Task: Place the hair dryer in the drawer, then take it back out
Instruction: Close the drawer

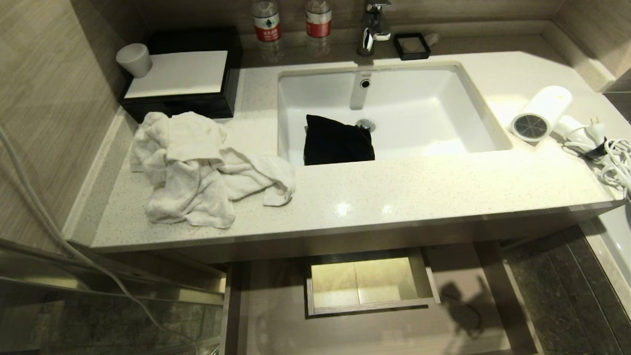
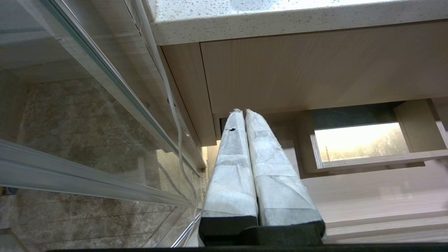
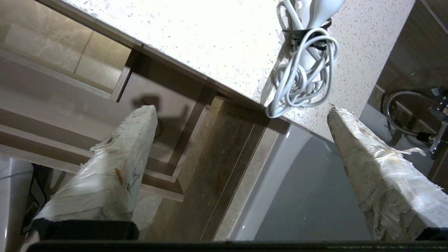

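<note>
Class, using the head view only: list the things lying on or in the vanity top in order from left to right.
Black rectangular box with white top → crumpled white cloth towel → black fabric pouch in the white sink basin → small white plastic hair dryer → its pale bundled cord.

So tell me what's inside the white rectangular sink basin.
A black fabric pouch lies in the sink basin beside the metal drain. Whatever lies under it is hidden.
</note>
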Tool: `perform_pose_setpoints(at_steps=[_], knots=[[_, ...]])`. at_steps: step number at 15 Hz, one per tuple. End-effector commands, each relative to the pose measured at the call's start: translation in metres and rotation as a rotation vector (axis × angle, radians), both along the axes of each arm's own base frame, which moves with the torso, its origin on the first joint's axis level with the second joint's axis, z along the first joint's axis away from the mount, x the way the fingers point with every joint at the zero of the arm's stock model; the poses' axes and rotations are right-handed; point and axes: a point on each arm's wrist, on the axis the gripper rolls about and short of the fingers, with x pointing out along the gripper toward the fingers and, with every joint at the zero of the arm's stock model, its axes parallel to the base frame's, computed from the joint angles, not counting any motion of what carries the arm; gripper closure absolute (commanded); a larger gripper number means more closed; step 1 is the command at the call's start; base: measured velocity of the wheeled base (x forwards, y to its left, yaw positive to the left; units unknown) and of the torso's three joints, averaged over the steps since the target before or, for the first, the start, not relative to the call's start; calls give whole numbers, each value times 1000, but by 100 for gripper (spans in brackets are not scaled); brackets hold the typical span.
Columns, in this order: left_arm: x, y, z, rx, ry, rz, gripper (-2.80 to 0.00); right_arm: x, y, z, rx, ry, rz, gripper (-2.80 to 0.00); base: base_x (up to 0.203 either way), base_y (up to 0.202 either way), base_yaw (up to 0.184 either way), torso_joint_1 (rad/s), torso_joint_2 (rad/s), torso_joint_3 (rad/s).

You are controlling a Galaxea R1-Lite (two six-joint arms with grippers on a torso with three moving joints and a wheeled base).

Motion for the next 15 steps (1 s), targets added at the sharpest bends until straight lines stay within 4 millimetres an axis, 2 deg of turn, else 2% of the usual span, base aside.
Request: perform_pose_setpoints(at_steps=[1, 8, 12, 13, 15], knots=[[0, 0, 0, 0, 0, 0, 0, 0, 0, 1, 0, -2, -6, -280, 0, 0, 0, 0, 0, 0], [0, 0, 0, 0, 1, 0, 0, -1, 0, 6, 15, -2, -33, -280, 0, 0, 0, 0, 0, 0], [0, 0, 0, 0, 0, 0, 0, -2, 0, 4, 131, 2, -83, -280, 0, 0, 0, 0, 0, 0], [0, 0, 0, 0, 0, 0, 0, -2, 0, 3, 131, 24, -83, 0, 0, 0, 0, 0, 0, 0], [0, 0, 0, 0, -2, 0, 0, -1, 0, 3, 85, 29, -57, 0, 0, 0, 0, 0, 0, 0]])
